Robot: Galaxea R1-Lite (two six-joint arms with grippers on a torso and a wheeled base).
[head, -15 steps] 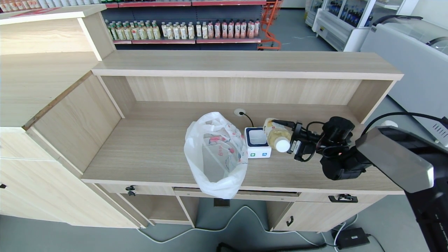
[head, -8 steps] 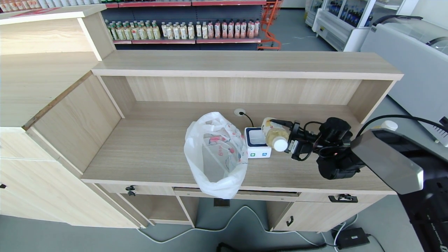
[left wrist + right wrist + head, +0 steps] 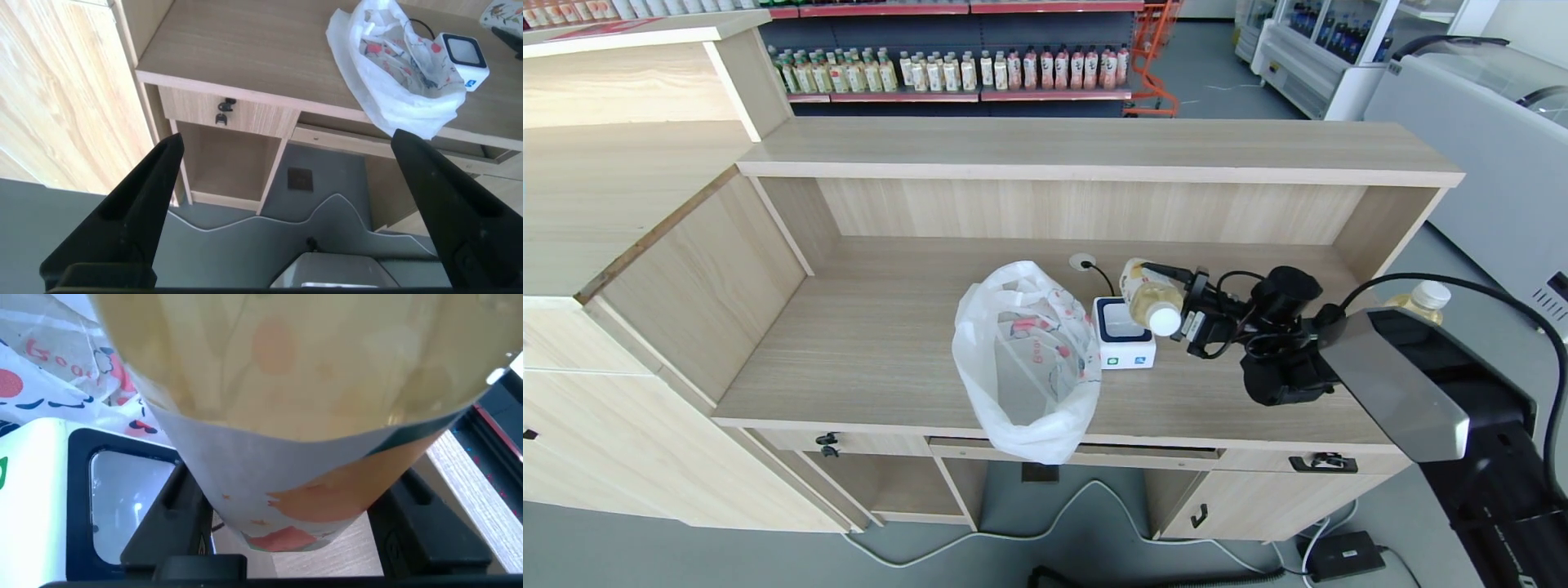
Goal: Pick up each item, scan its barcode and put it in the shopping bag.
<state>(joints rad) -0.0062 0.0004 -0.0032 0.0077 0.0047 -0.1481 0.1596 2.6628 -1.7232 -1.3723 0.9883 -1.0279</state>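
the bench (image 3: 866, 343) is that pale wood-grain laminate, matt and smooth, and the shopping bag (image 3: 1025, 359) is thin crinkly plastic, milky see-through with a bit of sheen and red print on it. the scanner (image 3: 1127, 355) looks like glossy white plastic with a dark glassy window on top, while the bottle (image 3: 1142, 292) is clear smooth plastic with a white plastic cap and a slick printed label wrap. the fingers (image 3: 1168, 270) of the right gripper (image 3: 1156, 286) look like matt black plastic, same deal on the left gripper (image 3: 286, 137).
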